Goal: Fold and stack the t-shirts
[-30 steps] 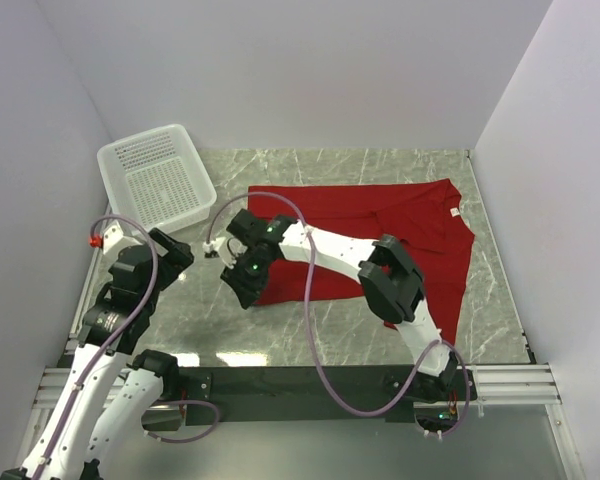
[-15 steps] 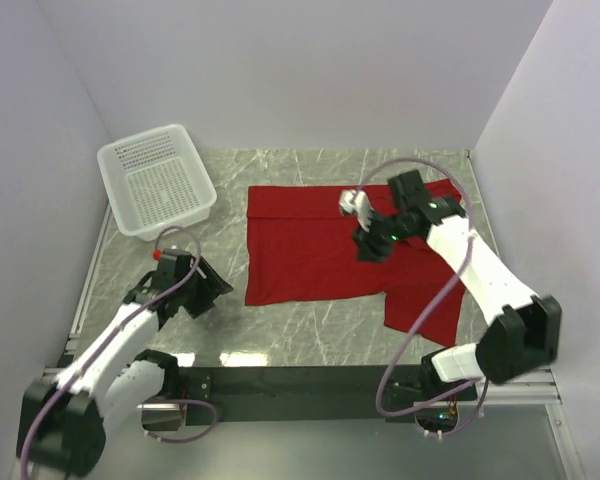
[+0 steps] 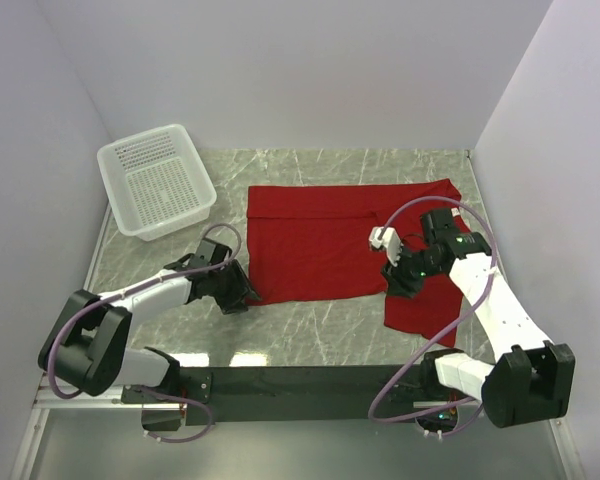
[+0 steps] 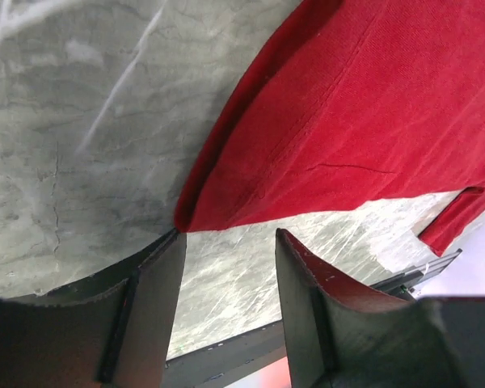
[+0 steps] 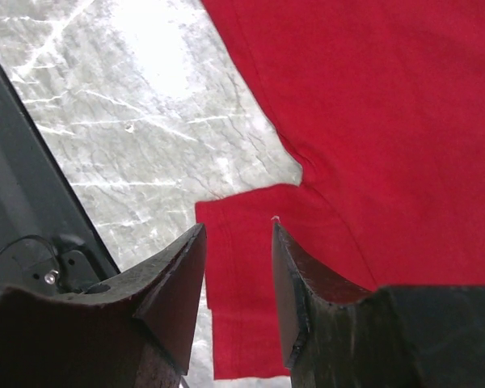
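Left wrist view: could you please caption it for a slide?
Open left pincer at a corner of the red t-shirt on the marble table.

The left arm [image 3: 145, 292] and right arm [image 3: 505, 312] share one build: white shells on the links, black housings at the joints. A thin purple cable [image 3: 427, 200] loops loosely along each. Tiny green lights [image 3: 411, 268] glow on the right arm's black wrist, and a small white block [image 3: 381, 238] sits at its 10 o'clock. At 6 o'clock in the top view runs a black base rail [image 3: 310, 380]. The fingers [image 4: 149, 311] are dark charcoal wedges with flat inner faces.
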